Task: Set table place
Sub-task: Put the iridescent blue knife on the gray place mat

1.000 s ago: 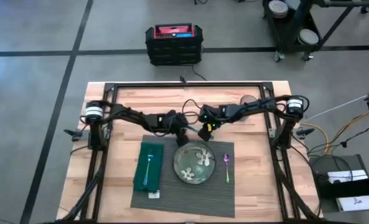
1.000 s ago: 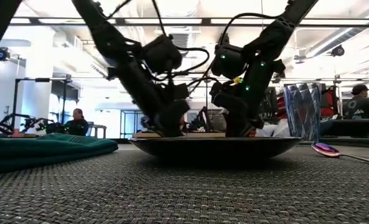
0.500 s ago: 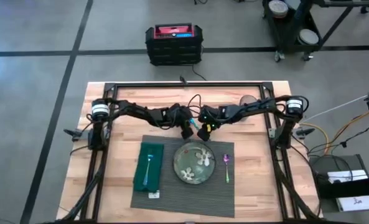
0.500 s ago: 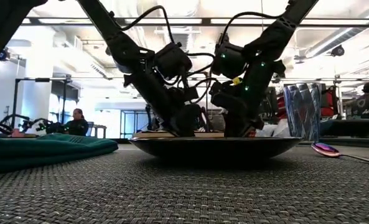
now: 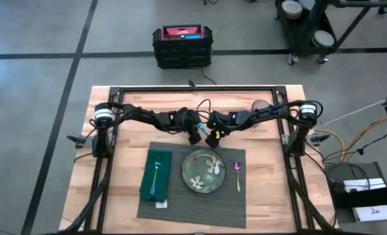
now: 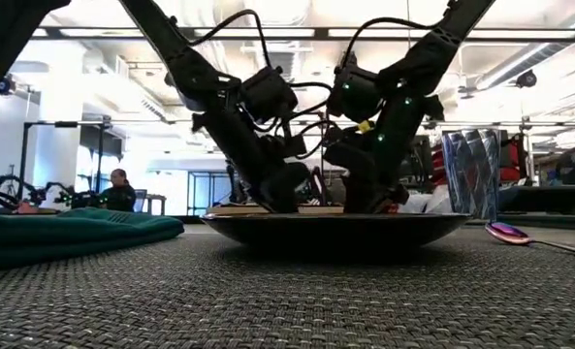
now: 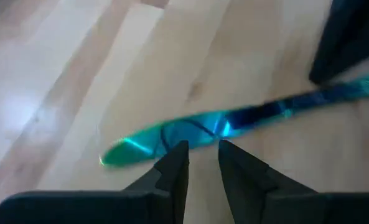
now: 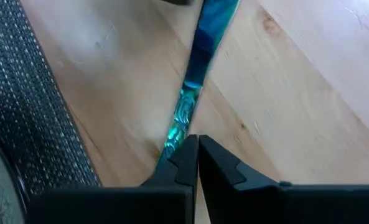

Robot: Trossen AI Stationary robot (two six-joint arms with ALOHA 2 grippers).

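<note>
A blue-green iridescent knife [image 7: 234, 121] lies on the bare wood of the table [image 5: 124, 130], just beyond the far edge of the dark ribbed place mat [image 5: 180, 202]. My left gripper [image 7: 204, 149] stands open by a narrow gap, tips down over the knife's rounded, greener end. My right gripper [image 8: 198, 144] is shut at the knife's other end. In the high view both grippers, left [image 5: 194, 138] and right [image 5: 213, 139], meet above the plate's far rim. My left gripper's fingertips [image 7: 179, 155] stand right at the knife's near edge, spaced along its length; whether they touch it cannot be told. My right gripper comes from above, along the knife, its fingertips [image 8: 185, 152] closed over the patterned end [image 8: 179, 127]. That end lies low on the wood, and the fingers hide the contact.
On the mat lie a green napkin [image 5: 155, 186] with a fork [image 5: 154, 171], a grey-green flowered plate [image 5: 203, 172] and a purple spoon [image 5: 237, 175]. A glass [image 5: 260, 104] stands at the far right of the table. Black frame rails run along the table's far and side edges.
My left gripper has moved toward the table's right, away from the plate's far-left rim and close beside my right gripper, over the knife. My right gripper has stayed nearly in place.
</note>
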